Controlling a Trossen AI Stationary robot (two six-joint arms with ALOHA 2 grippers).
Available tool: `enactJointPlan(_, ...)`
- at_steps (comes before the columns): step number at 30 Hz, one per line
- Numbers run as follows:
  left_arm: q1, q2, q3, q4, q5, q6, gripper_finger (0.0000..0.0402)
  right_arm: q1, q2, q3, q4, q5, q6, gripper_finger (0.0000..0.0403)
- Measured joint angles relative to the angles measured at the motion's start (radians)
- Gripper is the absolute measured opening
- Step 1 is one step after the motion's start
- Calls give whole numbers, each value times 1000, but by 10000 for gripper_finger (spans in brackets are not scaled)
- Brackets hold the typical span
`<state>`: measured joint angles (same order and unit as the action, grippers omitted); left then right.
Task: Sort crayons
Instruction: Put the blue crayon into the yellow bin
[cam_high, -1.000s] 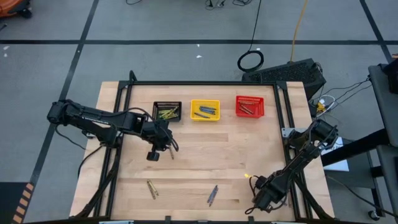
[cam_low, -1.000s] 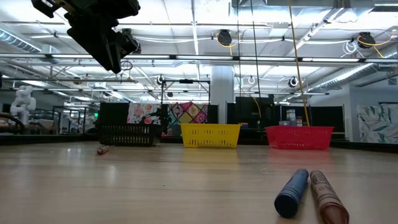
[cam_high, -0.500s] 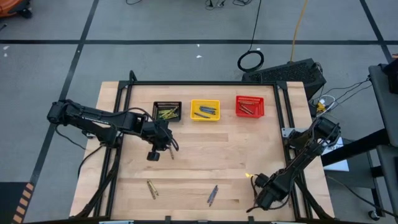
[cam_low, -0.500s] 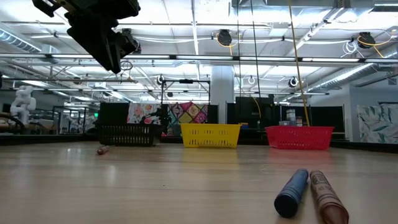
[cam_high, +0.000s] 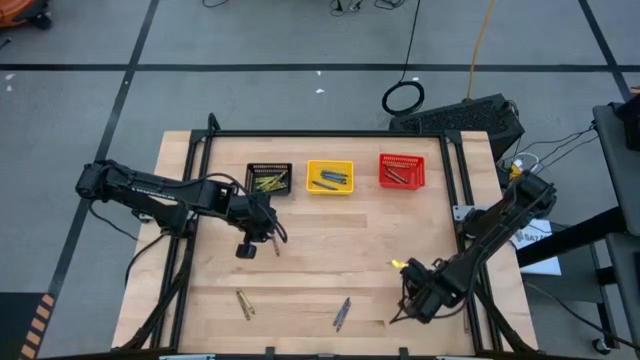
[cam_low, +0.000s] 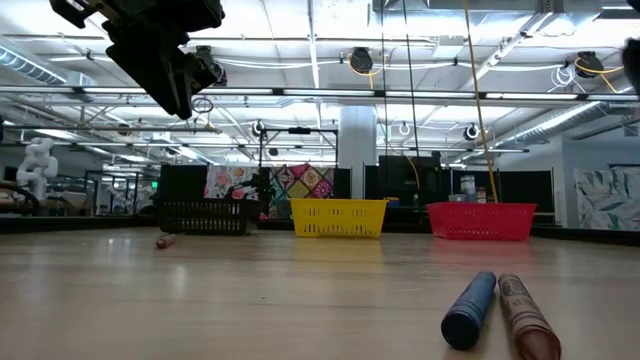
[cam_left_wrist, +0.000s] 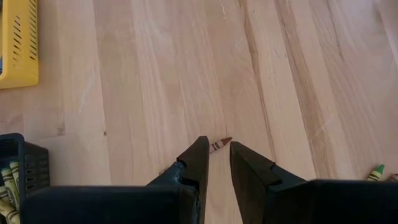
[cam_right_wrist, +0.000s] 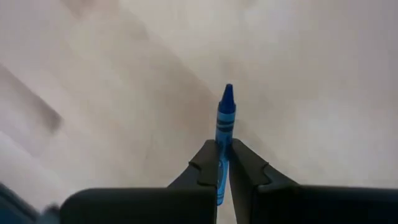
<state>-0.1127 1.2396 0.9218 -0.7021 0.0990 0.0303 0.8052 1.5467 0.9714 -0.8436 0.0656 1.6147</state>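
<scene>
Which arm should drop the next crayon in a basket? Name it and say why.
Right. Its fingers are already shut on a blue crayon, so it likely only needs carrying to the yellow basket holding blue ones. The left gripper is open above a brownish-red crayon on the table.

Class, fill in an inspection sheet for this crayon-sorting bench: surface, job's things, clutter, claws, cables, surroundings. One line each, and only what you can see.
Surface: wooden table, bare boards, black frame round it.
Job's things: black basket with olive-yellow crayons, yellow basket with blue ones, red basket with brownish-red ones; loose on the boards are a brownish-red crayon, an olive-green and brownish-red pair and a blue and brownish-red pair.
Clutter: nothing seen.
Claws: left claw open above the loose brownish-red crayon; right claw shut on a blue crayon.
Cables: coiled black cable on the floor behind the table.
Surroundings: grey tiled floor; workshop hall with ceiling lights beyond.
</scene>
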Motion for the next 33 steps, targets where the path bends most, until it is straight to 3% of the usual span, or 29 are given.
enactJointPlan(5, 0, 0, 0, 0, -3, 1, 68, -81, -26, 0, -35, 112, -122, 0)
enactJointPlan(12, 0, 0, 0, 0, -3, 1, 68, -225, -27, 1, -14, 158, -331, 0)
enactJointPlan(24, 0, 0, 0, 5, -3, -1, 68, -471, -28, 2, 221, 178, -763, 0)
enactJointPlan(33, 0, 0, 0, 5, -36, -152, 68, -626, -28, 2, 390, 195, -1064, 0)
